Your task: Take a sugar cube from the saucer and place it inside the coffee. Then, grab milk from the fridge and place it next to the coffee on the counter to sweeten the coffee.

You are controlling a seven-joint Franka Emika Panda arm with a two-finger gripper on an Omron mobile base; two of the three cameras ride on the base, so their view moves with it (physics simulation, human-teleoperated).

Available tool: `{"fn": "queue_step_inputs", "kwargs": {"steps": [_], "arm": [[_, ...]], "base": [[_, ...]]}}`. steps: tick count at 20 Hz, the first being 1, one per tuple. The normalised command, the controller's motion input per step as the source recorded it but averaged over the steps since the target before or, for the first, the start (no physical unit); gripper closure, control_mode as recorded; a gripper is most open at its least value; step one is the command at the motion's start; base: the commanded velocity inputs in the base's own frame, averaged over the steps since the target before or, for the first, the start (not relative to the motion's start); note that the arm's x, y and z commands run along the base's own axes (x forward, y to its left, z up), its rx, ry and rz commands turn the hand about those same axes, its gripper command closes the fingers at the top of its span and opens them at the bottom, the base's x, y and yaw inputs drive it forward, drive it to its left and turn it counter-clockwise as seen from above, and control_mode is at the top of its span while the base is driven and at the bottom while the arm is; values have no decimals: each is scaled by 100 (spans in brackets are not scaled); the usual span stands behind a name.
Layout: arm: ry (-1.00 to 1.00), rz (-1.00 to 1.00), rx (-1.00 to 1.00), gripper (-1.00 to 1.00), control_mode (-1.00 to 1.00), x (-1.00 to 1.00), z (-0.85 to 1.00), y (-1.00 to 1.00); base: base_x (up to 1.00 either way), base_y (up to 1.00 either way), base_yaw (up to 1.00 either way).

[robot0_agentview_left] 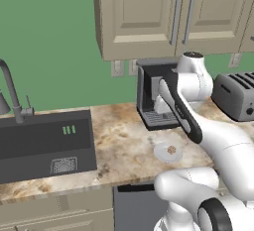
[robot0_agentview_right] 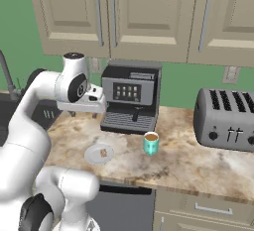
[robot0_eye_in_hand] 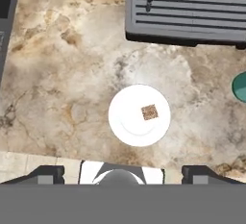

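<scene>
Gripper (robot0_eye_in_hand: 122, 176) spread wide, empty, hovering high above saucer (robot0_eye_in_hand: 126, 128). Sugar cube (robot0_eye_in_hand: 149, 112) sits off-centre on it, toward coffee (robot0_agentview_right: 151, 144). Risk: cube's tiny, so a descent w/o recentring could nudge it or clip the rim.

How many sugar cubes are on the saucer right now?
1. A single sugar cube lies on the saucer, slightly off its middle toward the coffee side. No others show on the counter.
</scene>
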Motion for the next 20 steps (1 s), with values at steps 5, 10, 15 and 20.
{"fn": "queue_step_inputs", "kwargs": {"steps": [5,10,15,20], "arm": [[19,0,0,-100,-100,5,-91,-16],[10,0,0,-100,-100,0,-84,-26],[12,1,-5,-100,-100,0,-81,-11],[4,0,-5,-100,-100,24,-28,0]], "base": [[0,0,0],[0,0,0],[0,0,0],[0,0,0]]}}
